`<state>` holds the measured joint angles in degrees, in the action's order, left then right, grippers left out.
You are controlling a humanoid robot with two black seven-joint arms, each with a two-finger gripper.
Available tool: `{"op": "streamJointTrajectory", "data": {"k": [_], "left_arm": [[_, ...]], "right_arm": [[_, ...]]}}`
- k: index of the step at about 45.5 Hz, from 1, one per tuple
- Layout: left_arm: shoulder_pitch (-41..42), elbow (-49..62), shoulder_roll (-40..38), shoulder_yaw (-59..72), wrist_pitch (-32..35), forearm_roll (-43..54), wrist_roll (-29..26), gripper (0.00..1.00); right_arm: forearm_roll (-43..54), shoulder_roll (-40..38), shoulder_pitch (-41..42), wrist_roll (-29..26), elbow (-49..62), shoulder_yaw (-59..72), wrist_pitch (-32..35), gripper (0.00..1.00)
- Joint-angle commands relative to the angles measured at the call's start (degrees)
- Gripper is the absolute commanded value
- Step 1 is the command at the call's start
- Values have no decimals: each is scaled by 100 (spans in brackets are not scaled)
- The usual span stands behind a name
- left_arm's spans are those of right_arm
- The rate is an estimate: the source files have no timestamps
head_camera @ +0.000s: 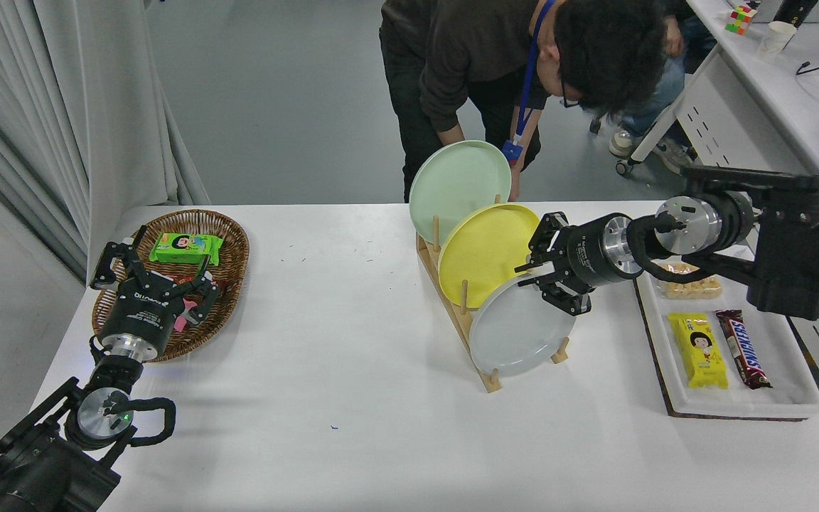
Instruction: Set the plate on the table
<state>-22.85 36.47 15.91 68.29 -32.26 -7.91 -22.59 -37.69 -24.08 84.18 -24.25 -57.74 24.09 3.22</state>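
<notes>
1. Grey plate (520, 331) stands on edge in the front slot of the wooden rack (452, 313), so its upper rim is reachable.
2. Right gripper (548, 281) pinches that rim from the side, ready to lift it.
3. Left gripper (161, 284) is parked, fingers spread, over the wicker basket (232, 242).

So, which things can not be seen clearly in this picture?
- Right claw at the grey plate rim: the head view does not show whether it is shut on it.
- Wooden rack: mostly hidden behind the plates.
- Snack bag on the tray: partly covered by the right arm.
</notes>
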Motion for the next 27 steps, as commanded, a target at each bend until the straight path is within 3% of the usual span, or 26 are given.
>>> {"op": "streamJointTrajectory", "data": {"k": [1,27], "left_arm": [[0,0,0,0,0,0,0,98],[0,0,0,0,0,0,0,98]], "right_arm": [[-2,-9,-7,-19,-9,0,65,16],[-2,-9,2,-19,-27,0,74,14]]}}
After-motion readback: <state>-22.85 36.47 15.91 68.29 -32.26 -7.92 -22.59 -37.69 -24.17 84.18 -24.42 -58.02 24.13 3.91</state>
